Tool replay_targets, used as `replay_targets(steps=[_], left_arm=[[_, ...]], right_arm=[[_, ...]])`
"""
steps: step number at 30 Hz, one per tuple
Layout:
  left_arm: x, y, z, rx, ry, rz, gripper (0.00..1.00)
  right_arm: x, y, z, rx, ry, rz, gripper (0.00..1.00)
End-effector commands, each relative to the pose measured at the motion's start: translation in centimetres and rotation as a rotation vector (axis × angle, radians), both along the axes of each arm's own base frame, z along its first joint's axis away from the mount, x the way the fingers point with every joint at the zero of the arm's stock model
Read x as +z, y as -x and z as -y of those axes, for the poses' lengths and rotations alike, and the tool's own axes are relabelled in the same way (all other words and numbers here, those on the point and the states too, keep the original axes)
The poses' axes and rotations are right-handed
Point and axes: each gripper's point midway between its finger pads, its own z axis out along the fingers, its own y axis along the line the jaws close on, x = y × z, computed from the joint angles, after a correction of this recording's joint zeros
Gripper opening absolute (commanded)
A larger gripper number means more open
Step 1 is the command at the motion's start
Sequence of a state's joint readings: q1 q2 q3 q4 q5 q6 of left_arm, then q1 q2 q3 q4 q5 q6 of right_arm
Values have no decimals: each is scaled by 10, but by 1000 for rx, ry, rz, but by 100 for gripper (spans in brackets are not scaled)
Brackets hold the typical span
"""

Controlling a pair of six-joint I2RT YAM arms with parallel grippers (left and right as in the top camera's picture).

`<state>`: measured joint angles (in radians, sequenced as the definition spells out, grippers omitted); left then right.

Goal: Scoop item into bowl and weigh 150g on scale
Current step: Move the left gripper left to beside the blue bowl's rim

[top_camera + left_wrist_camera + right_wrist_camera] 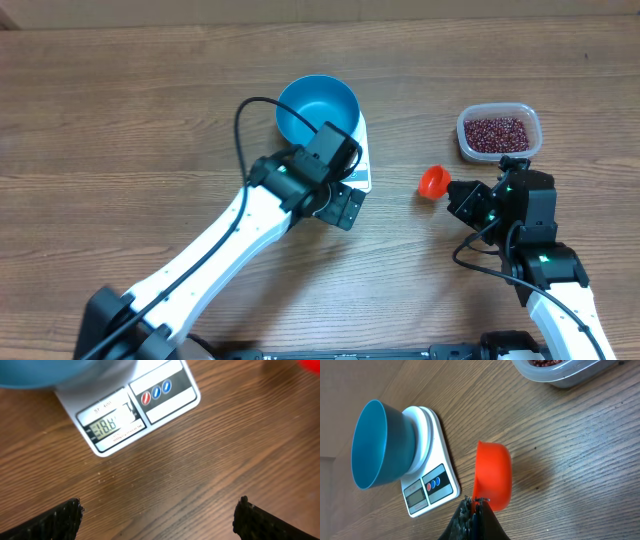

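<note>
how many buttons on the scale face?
3, in a row on the scale, right of its display: red button nearest the display, middle blue button, far blue button. None appear hidden.

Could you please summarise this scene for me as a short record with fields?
bowl: blue bowl sitting on the scale, no beans visible inside
scale display: lit, digits too blurred to read reliably
beans: red beans in a clear container at the table's far right
scoop: orange scoop, held between the scale and the container
left jaws: open, over bare wood just in front of the scale display
right jaws: shut on the scoop's handle
</note>
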<state>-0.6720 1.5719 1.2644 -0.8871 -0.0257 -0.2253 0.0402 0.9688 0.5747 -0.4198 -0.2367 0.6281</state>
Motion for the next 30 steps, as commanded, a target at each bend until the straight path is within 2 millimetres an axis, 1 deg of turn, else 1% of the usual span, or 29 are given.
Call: replay_targets(steps=[1,4,6,13,18,22,26,30], left_arm=[[31,-6,-13,75,20,97,99],[44,-13,-29,184,10,157,100],[49,-16,-35,225,9,176,99],[50,-27,-51,298,5,189,99],[56,-45,-61,354,36,234,99],[61,-62,-78,422,12,293,99],[56,-74,-99,536,-19,311,99],[35,-86,-113,619,-33,268,100]], right_arm=[[14,-6,-2,7,-3,36,4],[13,-6,-2,7,-3,35,4],[13,-6,-2,7,-3,35,4],[13,-5,-2,7,-3,33,4],[13,-5,-2,7,-3,33,4],[13,-5,-2,7,-3,33,4],[13,-5,-2,7,-3,33,4],[13,-5,-2,7,-3,33,4]])
